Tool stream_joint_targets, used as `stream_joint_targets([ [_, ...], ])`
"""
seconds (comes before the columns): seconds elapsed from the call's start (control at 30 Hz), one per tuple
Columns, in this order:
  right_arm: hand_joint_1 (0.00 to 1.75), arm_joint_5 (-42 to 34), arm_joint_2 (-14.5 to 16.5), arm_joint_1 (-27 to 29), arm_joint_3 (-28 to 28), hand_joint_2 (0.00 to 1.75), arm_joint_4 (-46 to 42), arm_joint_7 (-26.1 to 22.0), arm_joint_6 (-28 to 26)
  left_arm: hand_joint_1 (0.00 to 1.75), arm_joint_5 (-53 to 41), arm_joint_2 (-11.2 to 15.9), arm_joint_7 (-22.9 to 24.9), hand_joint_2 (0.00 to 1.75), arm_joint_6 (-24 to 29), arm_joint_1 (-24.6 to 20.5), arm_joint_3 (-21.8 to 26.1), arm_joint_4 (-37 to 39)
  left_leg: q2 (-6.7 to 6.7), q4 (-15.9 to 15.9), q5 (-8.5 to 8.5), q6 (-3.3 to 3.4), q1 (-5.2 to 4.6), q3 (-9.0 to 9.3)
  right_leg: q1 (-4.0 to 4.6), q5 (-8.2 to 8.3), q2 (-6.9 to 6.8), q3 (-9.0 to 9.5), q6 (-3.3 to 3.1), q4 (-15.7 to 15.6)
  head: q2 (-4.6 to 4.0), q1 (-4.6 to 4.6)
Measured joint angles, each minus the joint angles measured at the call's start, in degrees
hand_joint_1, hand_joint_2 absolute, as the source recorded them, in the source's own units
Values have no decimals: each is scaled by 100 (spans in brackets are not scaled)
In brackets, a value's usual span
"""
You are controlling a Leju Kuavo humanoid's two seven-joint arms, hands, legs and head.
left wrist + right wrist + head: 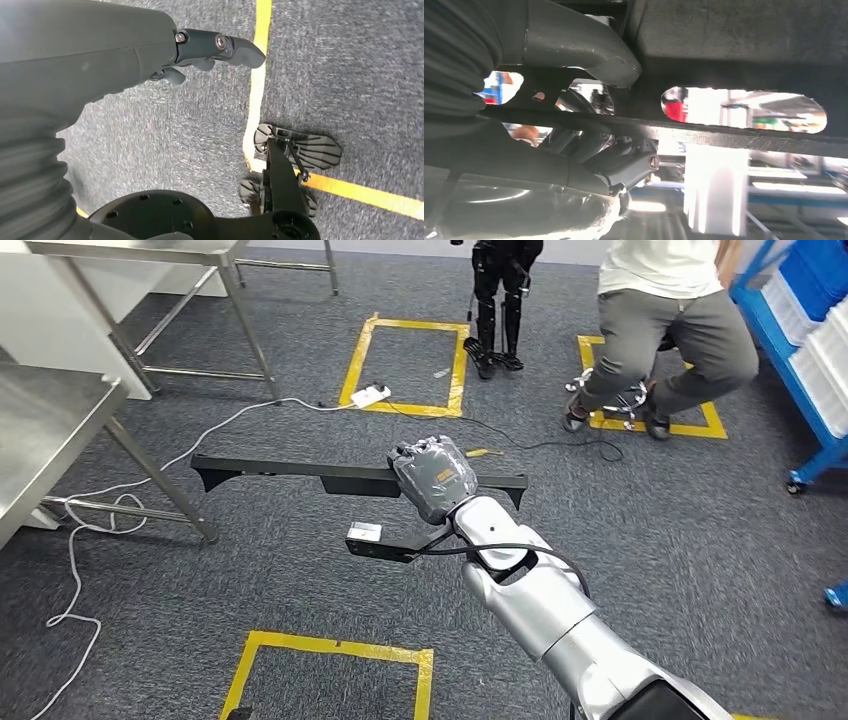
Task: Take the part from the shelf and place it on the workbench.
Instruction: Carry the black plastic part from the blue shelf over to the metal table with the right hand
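Black and long, the part (300,472) runs level across the middle of the head view, out over the grey carpet (300,580), and my right hand (433,478) has it gripped a little right of its centre. From my right wrist I see my thumb (589,50) pressed over one face of the part (734,45) and my darker fingers (624,160) wrapped around its edge, beside an oval slot with bright light coming through. My hand is covered with a clear wrap.

My left hand (150,55) hangs low over the carpet, holding nothing, its fingers only slightly curled and apart, near a line of yellow tape (257,80).

At the left edge of the head view stands a steel workbench (50,420), well apart from the part, with a white cable (75,580) trailing across the floor by its legs. Yellow tape squares (405,365) mark the carpet. In the upper right a person (665,330) sits on a wheeled stool, beside a blue rack (790,330) of white bins. At top centre stand the dark legs of another robot (497,310).
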Motion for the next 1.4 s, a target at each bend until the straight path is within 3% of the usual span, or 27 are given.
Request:
stream_joint_targets([
  [0.07,175,-1,-6,4,1,175,-8,2,-1,0,-13,8,-4,175,-13,0,0,-1,-119,12,13,-91,1,-50,-23,98,125,145,-21,-313,0,1],
  [0.13,175,-1,5,12,2,175,-17,7,-3,0,-23,15,-9,175,-21,27,0,1,-189,14,27,-161,46,-92,-37,126,6,160,-115,-316,0,-10],
  [0.2,175,0,30,7,2,175,-34,11,-4,0,-33,22,-9,175,-25,50,0,2,55,224,-98,-201,66,-198,-42,142,-113,187,-222,-329,0,-28],
  [0.27,175,0,34,5,1,175,-50,15,-4,0,-55,25,-10,175,-31,37,-1,1,440,888,-449,-211,53,-501,7,132,-250,212,-316,-337,0,-47],
  [0.33,175,1,21,23,0,175,-53,20,-5,0,-79,21,-11,175,-33,22,-2,1,587,1636,-759,-215,59,-861,62,111,-411,220,-362,-336,0,-52],
  [0.37,175,2,18,36,0,175,-53,22,-5,0,-85,20,-11,175,-29,22,-2,1,607,1775,-778,-215,63,-926,78,102,-488,222,-371,-334,0,-54],
  [0.4,175,4,17,44,0,175,-54,24,-6,0,-90,19,-11,175,-25,23,-2,1,629,1682,-696,-210,66,-868,86,94,-560,226,-375,-332,0,-55],
  [0.43,175,7,17,47,-1,175,-55,26,-7,0,-95,19,-11,175,-21,22,-2,0,677,1377,-540,-202,68,-693,90,82,-627,236,-369,-330,0,-55],
  [0.5,175,10,14,40,-3,175,-60,32,-7,0,-112,19,-11,175,-19,11,-2,-3,917,606,-258,-175,50,-239,129,45,-743,261,-327,-323,0,-57],
  [0.57,175,14,4,32,-7,175,-65,39,-8,0,-131,16,-10,175,-25,-8,-2,-4,1028,251,-181,-140,7,-45,185,10,-849,281,-268,-327,0,-36],
  [0.63,175,17,2,29,-8,175,-73,42,-9,0,-140,14,-7,175,-30,-16,-2,-4,884,214,-172,-84,-34,-53,217,-14,-970,298,-206,-342,0,-15],
  [0.67,175,18,1,30,-9,175,-80,43,-10,0,-142,9,-4,175,-31,-12,-3,-4,812,182,-155,-47,-40,-40,214,-46,-949,289,-177,-313,0,-12],
  [0.73,175,18,-6,25,-15,175,-99,44,-11,0,-144,1,-1,175,-32,-21,-3,-5,680,117,-111,42,-32,-2,194,-225,-689,122,-171,36,0,-3],
  [0.8,175,17,-46,41,-23,175,-106,45,-11,0,-147,-2,0,175,-34,-45,-2,-6,530,100,-95,96,-29,-6,153,-519,-377,-270,-216,809,0,10],
  [0.87,175,19,-96,83,-26,175,-105,49,-10,0,-150,-2,3,175,-37,-54,-2,-6,342,101,-96,109,-34,-11,141,-638,-290,-590,-195,1336,0,17],
  [0.9,175,20,-110,99,-27,175,-105,51,-9,0,-151,-3,7,175,-39,-51,-2,-5,249,103,-95,108,-35,-11,140,-561,-276,-599,-154,1278,0,18],
  [0.93,175,21,-118,107,-30,175,-107,54,-9,0,-154,-5,11,175,-39,-46,-2,-5,165,105,-93,104,-34,-10,134,-417,-257,-502,-107,1019,0,17],
  [1.0,175,25,-121,104,-38,175,-116,57,-8,0,-157,-8,19,175,-39,-41,-2,-4,10,113,-88,75,-39,-13,103,-74,-108,-135,-44,205,0,16],
  [1.07,175,32,-117,100,-43,175,-128,49,-7,0,-159,-8,26,175,-38,-36,-2,-4,-110,113,-76,13,-43,-35,94,102,14,93,-99,-262,0,10],
  [1.13,175,40,-103,98,-45,175,-137,40,-5,0,-160,-7,36,175,-37,-8,-2,-4,-195,89,-55,-68,-24,-64,121,133,-39,126,-215,-307,0,8],
  [1.17,175,45,-88,95,-46,175,-141,39,-4,0,-160,-5,40,175,-36,11,-2,-3,-158,102,-60,-101,-14,-81,118,151,-88,138,-268,-324,0,5],
  [1.23,175,52,-56,81,-48,175,-151,39,-4,0,-160,-3,48,175,-32,30,-2,-1,145,379,-228,-146,-16,-204,106,178,-199,174,-383,-369,0,-19],
  [1.3,175,54,-49,75,-50,175,-157,39,-4,0,-161,-7,50,175,-29,21,-3,-1,498,1066,-587,-173,-14,-519,138,169,-326,200,-462,-383,0,-39],
  [1.37,175,59,-55,88,-50,175,-156,39,-2,0,-165,-14,50,175,-29,17,-3,-1,597,1677,-823,-192,2,-820,184,154,-467,205,-490,-382,0,-38],
  [1.4,175,61,-55,95,-51,175,-156,38,-2,0,-166,-15,50,175,-29,22,-3,-1,613,1720,-800,-189,3,-838,199,148,-538,205,-497,-382,0,-40],
])
